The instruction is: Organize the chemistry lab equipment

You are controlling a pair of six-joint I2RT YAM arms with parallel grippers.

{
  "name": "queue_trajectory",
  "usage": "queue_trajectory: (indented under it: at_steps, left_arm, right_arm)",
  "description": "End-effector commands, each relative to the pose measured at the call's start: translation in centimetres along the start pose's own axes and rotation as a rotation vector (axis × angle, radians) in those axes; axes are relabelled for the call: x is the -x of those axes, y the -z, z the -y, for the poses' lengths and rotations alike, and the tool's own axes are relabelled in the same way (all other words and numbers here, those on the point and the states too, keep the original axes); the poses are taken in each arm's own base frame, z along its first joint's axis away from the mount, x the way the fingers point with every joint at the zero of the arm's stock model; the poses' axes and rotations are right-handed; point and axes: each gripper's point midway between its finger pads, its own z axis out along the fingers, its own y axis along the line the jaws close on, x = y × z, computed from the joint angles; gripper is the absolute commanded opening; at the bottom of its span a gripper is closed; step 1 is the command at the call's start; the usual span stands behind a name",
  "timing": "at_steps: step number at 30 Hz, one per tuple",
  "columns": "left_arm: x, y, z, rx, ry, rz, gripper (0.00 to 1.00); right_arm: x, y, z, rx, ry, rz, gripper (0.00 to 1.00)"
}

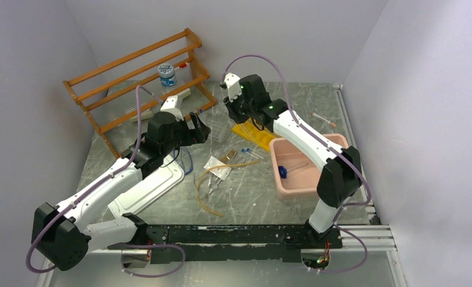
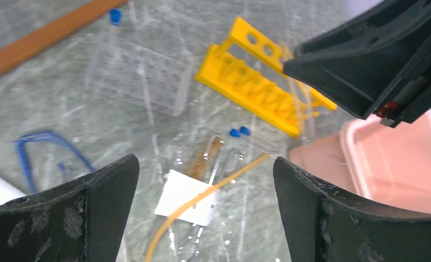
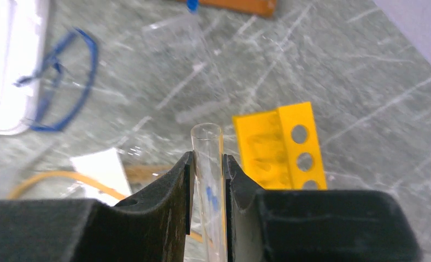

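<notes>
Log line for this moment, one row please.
left claw: open, empty | right claw: shut on clear tube | yellow rack: lying on table

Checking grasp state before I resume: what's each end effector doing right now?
Left end effector: open, holding nothing.
Right end effector: closed on a clear test tube.

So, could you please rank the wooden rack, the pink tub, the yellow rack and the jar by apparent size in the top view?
1. wooden rack
2. pink tub
3. yellow rack, partly hidden
4. jar
</notes>
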Motion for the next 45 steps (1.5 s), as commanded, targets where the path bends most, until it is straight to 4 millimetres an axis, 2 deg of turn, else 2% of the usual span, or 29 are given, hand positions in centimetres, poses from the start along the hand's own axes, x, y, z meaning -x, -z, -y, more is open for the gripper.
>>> queue_trajectory:
  at_steps: [1,5,8,10,15,17,20,23,25,31,33,35,38,40,42,45]
  left_arm:
    - [0.2,0.6,4.2,-0.245,0.038,0.013,0.97]
    - [-0.8,1.0,6.0,-0.382,0.042,0.008,0.96]
    - [-1.7,0.8,6.9,-0.452,0.045,-0.013,0.95]
    - [-2.4,0.2,6.7,-0.441,0.072,-0.034,0.95]
    - [-3.1,-1.0,8.2,-0.512,0.147,-0.078,0.93]
    - [-4.2,-1.7,8.8,-0.543,0.211,-0.130,0.89]
    - [-5.5,-2.5,9.0,-0.550,0.257,-0.171,0.78]
    - [-6.0,-2.9,9.0,-0.551,0.255,-0.173,0.67]
    - [-5.9,-3.0,9.2,-0.560,0.234,-0.165,0.54]
    - [-6.2,-2.8,9.6,-0.609,0.090,-0.174,0.24]
    - [-6.6,-2.9,9.5,-0.616,0.027,-0.188,0.14]
    - [-6.7,-2.9,9.1,-0.611,-0.031,-0.180,0.07]
    - [-6.3,-2.4,9.0,-0.637,-0.151,-0.130,0.05]
    - [-6.0,-1.8,9.3,-0.682,-0.244,-0.104,0.05]
    - [-6.0,-1.5,9.6,-0.724,-0.343,-0.091,0.05]
    - [-5.8,-1.3,10.0,-0.770,-0.459,-0.082,0.05]
  right_arm:
    - [3.2,1.8,-2.5,0.118,-0.188,0.150,0.20]
    - [5.1,3.1,-3.0,0.172,-0.377,0.226,0.20]
    - [5.2,3.3,-3.1,0.209,-0.553,0.239,0.19]
    - [5.1,3.4,-3.4,0.242,-0.633,0.242,0.19]
    - [4.8,3.1,-4.7,0.331,-0.750,0.230,0.19]
    - [4.6,2.9,-5.1,0.350,-0.778,0.223,0.19]
    - [4.2,2.8,-5.4,0.362,-0.810,0.213,0.19]
    - [3.8,2.8,-5.6,0.370,-0.824,0.206,0.20]
    - [3.4,2.7,-5.8,0.373,-0.828,0.193,0.20]
    - [2.4,2.5,-5.7,0.363,-0.836,0.156,0.23]
    - [2.0,2.5,-5.5,0.355,-0.841,0.140,0.26]
    - [1.8,2.7,-5.1,0.336,-0.853,0.116,0.36]
    - [1.4,3.6,-4.0,0.325,-0.903,0.078,0.58]
    - [1.8,4.7,-3.6,0.349,-0.925,0.083,0.67]
    - [2.2,6.0,-3.3,0.369,-0.930,0.085,0.73]
    - [2.3,7.1,-3.3,0.365,-0.900,0.038,0.73]
